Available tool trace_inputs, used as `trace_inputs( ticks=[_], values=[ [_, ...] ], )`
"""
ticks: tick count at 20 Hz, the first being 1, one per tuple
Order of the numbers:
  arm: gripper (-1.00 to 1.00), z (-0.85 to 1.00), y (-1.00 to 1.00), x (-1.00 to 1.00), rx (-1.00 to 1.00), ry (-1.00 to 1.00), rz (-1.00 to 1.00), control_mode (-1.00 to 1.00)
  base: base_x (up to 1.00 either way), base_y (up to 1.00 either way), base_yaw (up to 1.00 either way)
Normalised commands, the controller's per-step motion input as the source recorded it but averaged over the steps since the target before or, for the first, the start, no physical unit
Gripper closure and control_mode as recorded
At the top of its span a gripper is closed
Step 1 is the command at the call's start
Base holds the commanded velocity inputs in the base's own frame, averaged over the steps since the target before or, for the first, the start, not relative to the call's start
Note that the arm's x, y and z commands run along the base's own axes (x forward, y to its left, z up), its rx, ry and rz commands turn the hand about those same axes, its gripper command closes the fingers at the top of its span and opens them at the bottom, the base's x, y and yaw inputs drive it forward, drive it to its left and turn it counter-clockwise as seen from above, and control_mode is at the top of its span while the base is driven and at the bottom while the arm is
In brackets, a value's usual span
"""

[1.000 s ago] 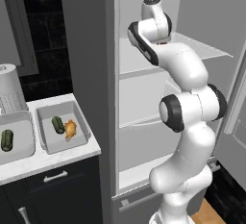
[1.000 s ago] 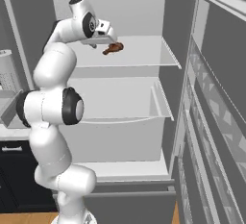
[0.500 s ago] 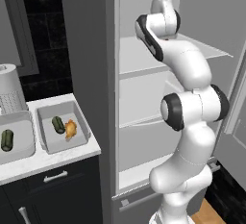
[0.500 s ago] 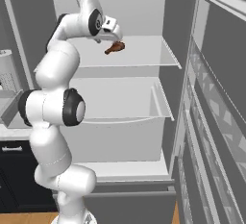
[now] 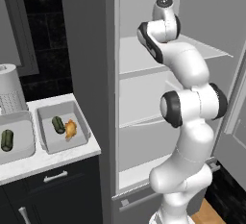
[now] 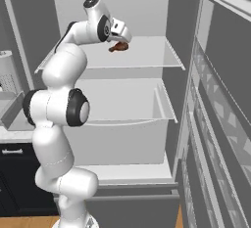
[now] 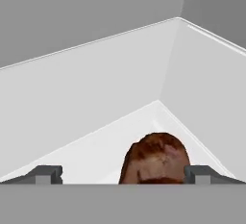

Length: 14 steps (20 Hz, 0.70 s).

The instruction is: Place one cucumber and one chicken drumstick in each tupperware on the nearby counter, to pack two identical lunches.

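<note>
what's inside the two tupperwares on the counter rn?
Near tupperware: one cucumber and one chicken drumstick. Far tupperware: one cucumber visible; its left part is cut off by the frame edge, so anything there can't be seen.

Top grey fridge shelf (image 6: 147, 58): broad bare surface right of the brown chicken drumstick (image 6: 118, 47) | back and side walls close the corner beyond it (seen from the hand) | open two-finger gripper (image 7: 122, 175): fingertips flank the drumstick, right one close beside it, left gap wider | fridge front open, unobstructed
</note>
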Motion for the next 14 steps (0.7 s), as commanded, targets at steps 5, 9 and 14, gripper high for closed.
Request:
trace_inputs(
  ticks=[5,9,14],
  values=[
    [-1.00,0.00,-0.14,-0.23,0.00,0.00,-0.07,-1.00,0.00,0.00,0.00],
    [-1.00,0.00,-0.04,-0.30,0.00,0.00,0.00,-1.00,0.00,0.00,0.00],
    [-1.00,-0.20,0.00,-0.08,0.00,0.00,0.00,-1.00,0.00,0.00,0.00]
  ],
)
